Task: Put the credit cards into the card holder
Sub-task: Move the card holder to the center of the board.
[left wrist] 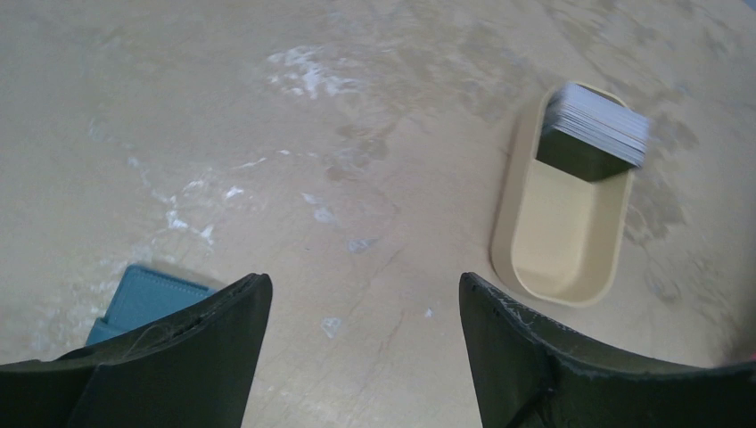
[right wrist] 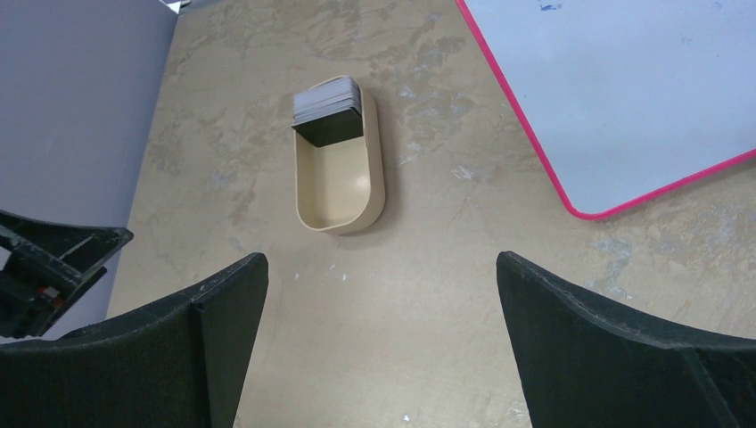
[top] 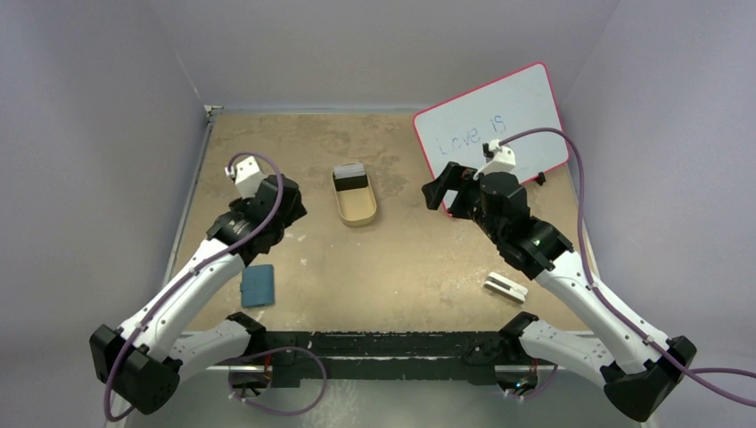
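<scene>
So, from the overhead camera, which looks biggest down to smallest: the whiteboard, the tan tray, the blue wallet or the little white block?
Largest to smallest:
1. whiteboard
2. tan oval tray
3. blue wallet
4. white block, not far behind the wallet

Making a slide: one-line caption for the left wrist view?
Open left gripper over the table: card holder partly behind one finger, credit cards stacked at the tan tray's far end.

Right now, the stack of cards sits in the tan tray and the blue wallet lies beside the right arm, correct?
Not quite. The cards do sit in the tray, but the wallet lies beside the left arm, not the right; the top view shows it.
</scene>
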`<state>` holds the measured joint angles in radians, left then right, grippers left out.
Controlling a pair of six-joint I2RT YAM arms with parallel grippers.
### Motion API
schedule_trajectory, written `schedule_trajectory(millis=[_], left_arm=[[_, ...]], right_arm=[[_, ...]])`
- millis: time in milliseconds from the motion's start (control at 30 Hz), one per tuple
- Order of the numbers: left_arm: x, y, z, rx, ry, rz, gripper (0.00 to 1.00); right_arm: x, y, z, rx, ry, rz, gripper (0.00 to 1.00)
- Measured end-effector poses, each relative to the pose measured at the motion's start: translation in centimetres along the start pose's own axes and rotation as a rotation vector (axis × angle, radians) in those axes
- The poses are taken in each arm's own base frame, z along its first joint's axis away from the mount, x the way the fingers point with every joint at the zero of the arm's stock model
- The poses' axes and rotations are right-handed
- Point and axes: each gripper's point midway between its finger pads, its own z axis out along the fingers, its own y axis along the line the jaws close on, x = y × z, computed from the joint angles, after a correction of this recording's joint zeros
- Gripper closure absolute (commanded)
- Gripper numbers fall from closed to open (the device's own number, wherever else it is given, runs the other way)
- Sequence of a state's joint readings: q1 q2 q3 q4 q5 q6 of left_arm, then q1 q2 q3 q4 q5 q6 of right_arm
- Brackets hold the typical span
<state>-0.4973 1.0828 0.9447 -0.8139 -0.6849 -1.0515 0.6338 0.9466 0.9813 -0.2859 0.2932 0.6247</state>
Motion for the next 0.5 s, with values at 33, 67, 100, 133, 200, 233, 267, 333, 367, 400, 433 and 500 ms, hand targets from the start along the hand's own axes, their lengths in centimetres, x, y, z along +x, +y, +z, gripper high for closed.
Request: schedule_trajectory(millis=[33,67,100,133,200,233,267,333,367,400,433,500], left_arm=[[0.4,0.7,0.6,-0.043,0.007,-0.032,0.33],[0.9,1.5,1.2,-0.088,0.015,-0.061,0.34],[1.4,2.7,1.8,-0.135,0.02,-0.094,0.34],[1.8,4.0,2.3,-0.182,0.026,-0.125,0.34],[2.4,6.4,3.2,-0.263,0.031,-0.186,0.34],[2.8,7.7,3.7,-0.304,0.035,-0.22,0.34],[3.2,9.0,4.1,-0.342,0.042,-0.253,0.34],[4.2,10.9,4.7,-0.397,0.067,-0.302,0.34],[4.8,11.5,4.9,-0.413,0.084,-0.316,0.34],[5.4,11.8,5.2,-0.421,0.099,-0.322,0.34],[5.9,12.0,5.4,-0.428,0.114,-0.323,0.34],[6.8,12.0,6.0,-0.438,0.139,-0.317,0.34]], right_arm=[[0.0,0.0,0.0,0.0,0.0,-0.001,0.01],[0.0,0.0,0.0,0.0,0.0,-0.003,0.01],[0.0,0.0,0.0,-0.001,0.0,-0.005,0.01],[0.1,0.0,0.0,-0.001,0.001,-0.009,0.01],[0.1,0.0,0.0,-0.005,0.004,-0.016,0.01],[0.1,0.0,0.0,-0.007,0.005,-0.019,0.01],[0.1,0.0,-0.1,-0.009,0.004,-0.023,0.01],[0.1,0.0,-0.2,-0.015,0.005,-0.03,0.01],[0.1,0.0,-0.3,-0.018,0.003,-0.033,0.01],[0.0,0.0,-0.4,-0.02,0.001,-0.034,0.01],[-0.1,0.1,-0.5,-0.021,-0.002,-0.036,0.01],[-0.1,0.0,-0.6,-0.023,-0.005,-0.038,0.01]])
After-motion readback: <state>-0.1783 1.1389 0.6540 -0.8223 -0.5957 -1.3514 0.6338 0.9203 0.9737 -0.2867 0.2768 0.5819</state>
